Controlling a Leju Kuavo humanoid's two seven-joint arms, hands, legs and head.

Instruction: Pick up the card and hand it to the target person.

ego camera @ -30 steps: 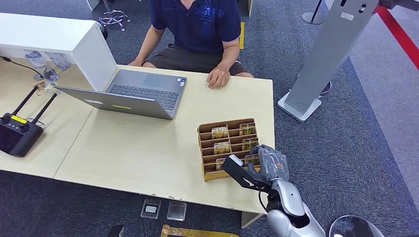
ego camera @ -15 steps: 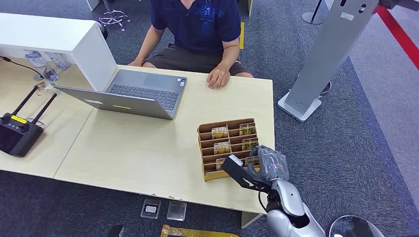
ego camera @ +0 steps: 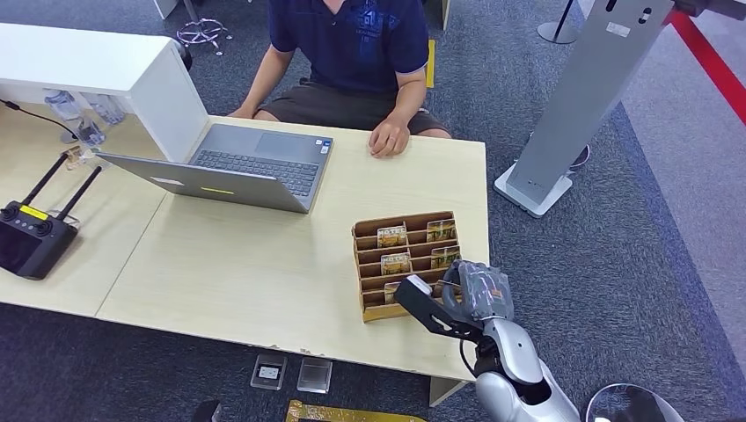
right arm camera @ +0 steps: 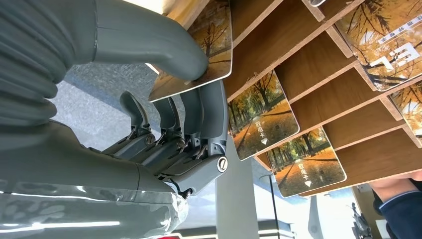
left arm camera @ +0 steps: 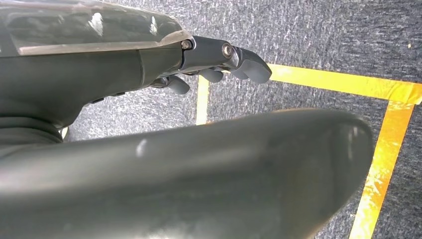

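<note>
While the right hand [right arm camera: 164, 124] had its thumb pressed on one face of a card [right arm camera: 199, 55] and its darker fingers [right arm camera: 199, 114] set against the other, the card sat at the near right corner of the tiered wooden card rack [ego camera: 405, 264], its far end seemingly within its slot. Judged step: drawing the card clear of the rack.

Advice for the pull: lift along the slot's slope, not sideways, so the card's edge would not catch the wooden divider; keep the pinch firm, since a glossy card could slip between thumb and fingers; avoid brushing the neighbouring cards [right arm camera: 261, 122] in the tiers just beside. Once free, the reach should go across the table [ego camera: 264, 264] toward the seated person [ego camera: 352, 53], whose hand [ego camera: 387, 139] rested on the far edge, well apart from the rack.

The card looked thin, flat and rigid, with rounded corners, printed with an autumn tree scene in orange and brown, matching the others in the rack.

The left hand [left arm camera: 219, 64] hung low over grey carpet with yellow tape lines [left arm camera: 388, 129], fingers loosely curled, holding nothing.

A laptop [ego camera: 237, 167] stood open at the table's far left.
</note>
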